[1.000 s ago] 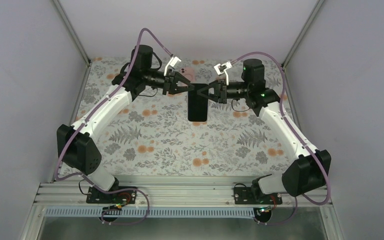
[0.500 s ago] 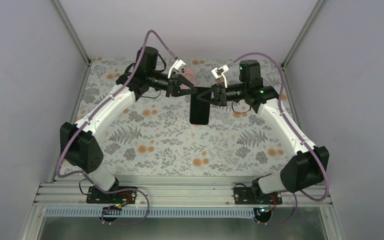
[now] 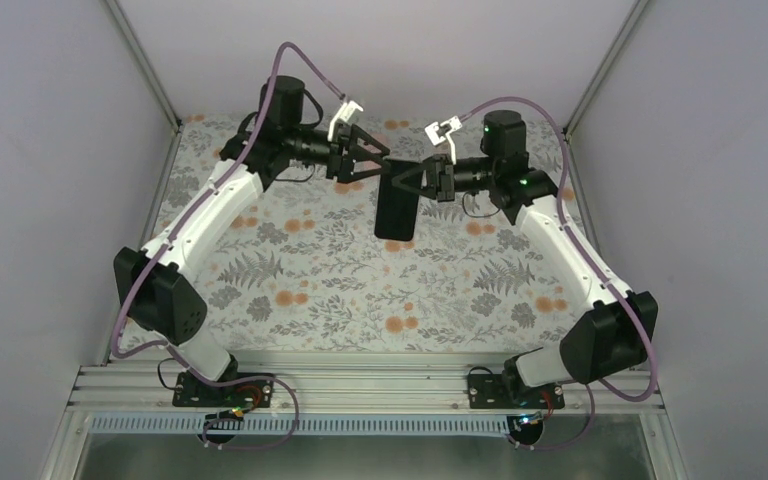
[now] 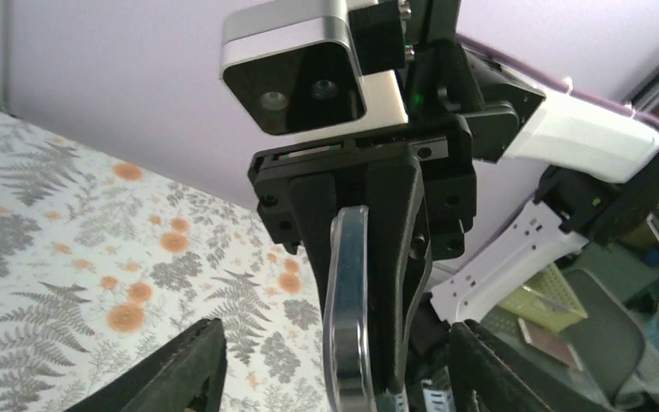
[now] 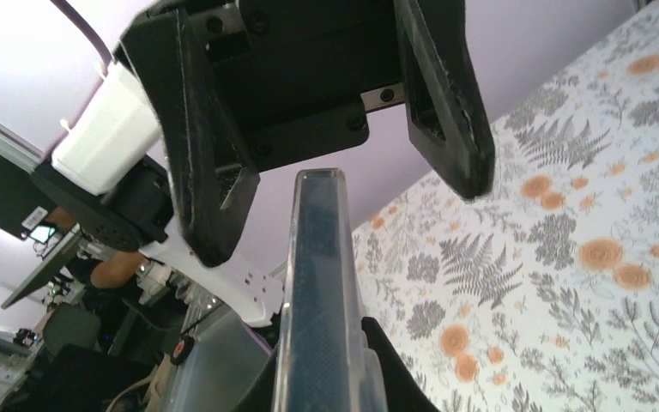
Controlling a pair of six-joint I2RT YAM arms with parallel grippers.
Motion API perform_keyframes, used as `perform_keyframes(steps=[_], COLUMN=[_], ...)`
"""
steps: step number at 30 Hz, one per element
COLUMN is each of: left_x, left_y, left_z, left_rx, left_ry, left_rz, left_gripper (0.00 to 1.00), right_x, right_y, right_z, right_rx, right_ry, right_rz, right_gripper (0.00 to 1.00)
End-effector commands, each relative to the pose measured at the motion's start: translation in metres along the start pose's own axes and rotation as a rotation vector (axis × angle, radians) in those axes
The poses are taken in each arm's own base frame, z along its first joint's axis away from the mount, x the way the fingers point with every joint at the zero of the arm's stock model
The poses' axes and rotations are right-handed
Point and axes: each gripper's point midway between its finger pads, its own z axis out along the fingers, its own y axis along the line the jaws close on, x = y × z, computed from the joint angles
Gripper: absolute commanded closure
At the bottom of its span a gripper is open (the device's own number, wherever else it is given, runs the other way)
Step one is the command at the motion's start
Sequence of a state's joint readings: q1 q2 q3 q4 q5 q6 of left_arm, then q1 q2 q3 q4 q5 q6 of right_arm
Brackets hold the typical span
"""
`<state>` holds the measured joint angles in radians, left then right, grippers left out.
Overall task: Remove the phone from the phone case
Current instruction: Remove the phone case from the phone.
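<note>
Phone (image 3: 396, 210) apparently still in its case (image 5: 293, 343), clenched in the right hand (image 3: 410, 182) above the desk's (image 3: 310, 285) far edge; left hand (image 3: 380, 161) released.

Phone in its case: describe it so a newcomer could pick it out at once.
Look to the far middle of the floral table. There the right gripper clamps the far end of the phone in its case, with the left gripper open beside it. It is the only plain dark rectangle against the patterned cloth.
</note>
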<state>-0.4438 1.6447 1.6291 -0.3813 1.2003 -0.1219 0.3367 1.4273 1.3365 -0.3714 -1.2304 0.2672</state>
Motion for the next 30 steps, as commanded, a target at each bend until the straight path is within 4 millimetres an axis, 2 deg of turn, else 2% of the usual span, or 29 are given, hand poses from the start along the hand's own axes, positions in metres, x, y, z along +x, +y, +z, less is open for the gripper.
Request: perform_keyframes(steps=[1,3,8,10,16,23,30], left_x=[-0.03,-0.036,-0.047,-0.045,-0.025,-0.016,-0.004], left_y=[-0.021,-0.028,-0.044,-0.048,-0.039,-0.046,-0.048], left_z=[-0.022,-0.028,-0.039,-0.041,-0.039,-0.036,-0.029], left_rx=[-0.026,-0.034,-0.065,-0.075,-0.07,-0.012,0.007], left_ry=[-0.048,-0.06,-0.103,-0.116,-0.126,-0.16,-0.151], left_rz=[0.139,0.173,0.246,0.259,0.171,0.098,0.072], left_gripper=[0.29,0.22,0.19,0.19,0.19,0.2,0.23], right_x=[-0.04,-0.05,-0.077,-0.084,-0.102,-0.112,-0.112], right_y=[0.039,0.044,0.057,0.062,0.075,0.083,0.067], right_z=[-0.016,-0.02,-0.033,-0.039,-0.049,-0.054,-0.062], right_rx=[-0.075,-0.08,-0.095,-0.109,-0.155,-0.173,-0.154], right_ry=[-0.091,-0.117,-0.189,-0.207,-0.236,-0.286,-0.355], right_rz=[-0.092,-0.114,-0.166,-0.172,-0.132,-0.079,0.04], right_gripper=[0.96,0.96,0.96,0.96,0.96,0.96,0.96])
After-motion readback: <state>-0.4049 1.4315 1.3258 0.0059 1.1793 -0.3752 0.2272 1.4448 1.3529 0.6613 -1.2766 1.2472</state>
